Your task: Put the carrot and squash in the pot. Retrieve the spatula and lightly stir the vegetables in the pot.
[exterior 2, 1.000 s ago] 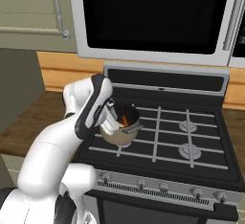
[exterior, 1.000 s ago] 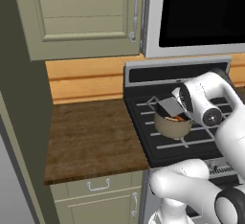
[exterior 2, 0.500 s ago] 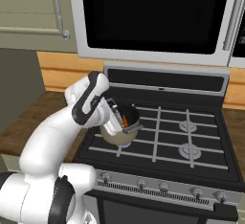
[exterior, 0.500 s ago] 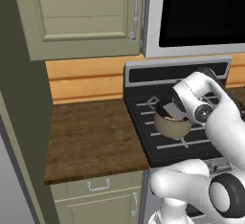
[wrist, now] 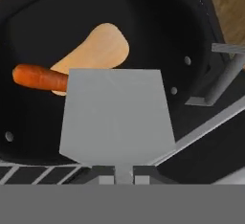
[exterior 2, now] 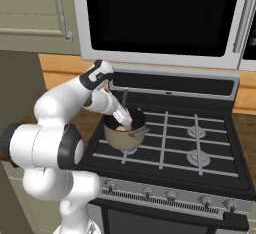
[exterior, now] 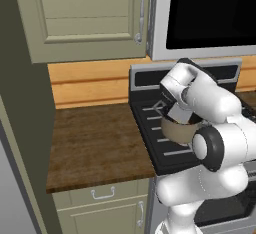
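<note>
The two-finger gripper (exterior 2: 121,116) is clamped on the flat pale-grey spatula (wrist: 117,115), blade hanging over the round tan-bronze pot (exterior 2: 124,133) on the stove's near-left burner. Stir with short, shallow sweeps, clear of the rim. Beyond, the slender orange carrot (wrist: 39,77) lies across the stubby tan squash (wrist: 95,51), its long axis running left-right in the hand view

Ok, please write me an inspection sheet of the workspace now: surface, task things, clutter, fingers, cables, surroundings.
Surface: black gas stove with grey grates; brown wooden counter beside it.
Task things: round tan-bronze metal pot on the front left burner; thin orange-red carrot and stubby tan squash lie inside it, touching; flat pale-grey spatula blade above them.
Clutter: nothing seen.
Fingers: gripper over the pot, shut on the spatula handle.
Cables: nothing seen.
Surroundings: black-fronted microwave above the stove, olive cabinets.
</note>
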{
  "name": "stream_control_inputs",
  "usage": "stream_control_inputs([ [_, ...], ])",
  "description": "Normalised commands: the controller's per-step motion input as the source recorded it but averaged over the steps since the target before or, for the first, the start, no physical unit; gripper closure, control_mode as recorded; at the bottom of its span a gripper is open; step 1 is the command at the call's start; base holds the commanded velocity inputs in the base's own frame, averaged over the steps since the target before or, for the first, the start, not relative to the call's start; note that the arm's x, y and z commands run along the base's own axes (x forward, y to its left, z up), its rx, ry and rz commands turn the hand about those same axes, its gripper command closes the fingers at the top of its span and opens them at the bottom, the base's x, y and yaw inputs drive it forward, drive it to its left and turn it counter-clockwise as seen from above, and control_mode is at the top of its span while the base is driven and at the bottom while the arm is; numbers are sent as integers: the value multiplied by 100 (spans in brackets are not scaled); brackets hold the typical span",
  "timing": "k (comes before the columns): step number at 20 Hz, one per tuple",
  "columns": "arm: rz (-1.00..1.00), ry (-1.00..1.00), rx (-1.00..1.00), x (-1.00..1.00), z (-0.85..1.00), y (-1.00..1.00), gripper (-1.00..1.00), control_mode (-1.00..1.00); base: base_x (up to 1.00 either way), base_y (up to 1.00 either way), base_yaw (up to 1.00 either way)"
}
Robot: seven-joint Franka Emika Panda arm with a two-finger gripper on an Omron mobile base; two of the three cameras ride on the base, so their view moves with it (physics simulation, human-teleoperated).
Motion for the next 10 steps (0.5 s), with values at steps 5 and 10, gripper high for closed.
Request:
stream_control_inputs([
  [5, 0, -10, -25, -4, -10, -3, 100, -100, 0, 0, 0],
  [10, 0, -14, -13, -88, 0, -20, 100, -100, 0, 0, 0],
])
